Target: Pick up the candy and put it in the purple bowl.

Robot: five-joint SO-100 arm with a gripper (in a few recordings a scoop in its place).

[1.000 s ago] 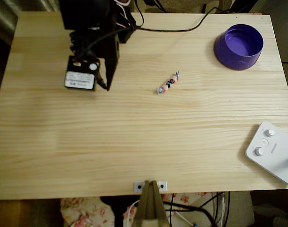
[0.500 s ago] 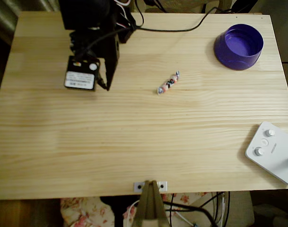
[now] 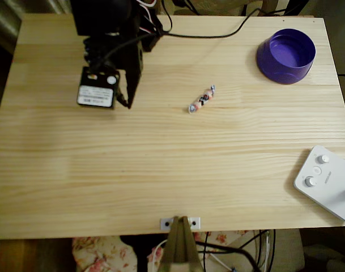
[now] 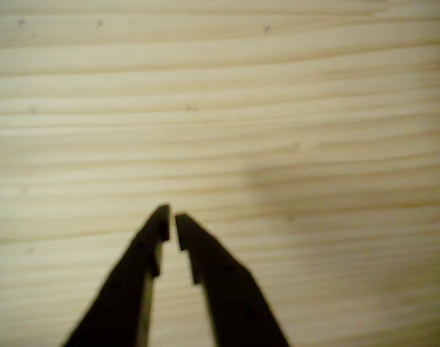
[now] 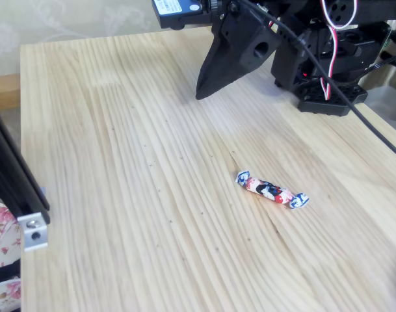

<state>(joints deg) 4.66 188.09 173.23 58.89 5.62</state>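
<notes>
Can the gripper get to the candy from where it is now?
Probably yes: the gripper hangs left of the candy in the overhead view, with bare table between them. Its jaws look shut and must open first.

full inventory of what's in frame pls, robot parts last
candy: 1, pinkish-orange and white with dark marks and bluish-white twisted ends, lying flat near the table's middle, touching nothing else
purple bowl: 1, deep purple with a lighter violet inside, upright at the top right corner in the overhead view, nothing inside it
white device with round knobs: 1, white, at the table's lower right edge in the overhead view
metal bracket: 1, silver, at the middle of the table's lower edge in the overhead view
table: 1, light pine boards
cables: black, across the table's top edge
arm: 1, black, top left in the overhead view
gripper: 1, black, fingertips almost touching, holding nothing, left of the candy in the overhead view
</notes>
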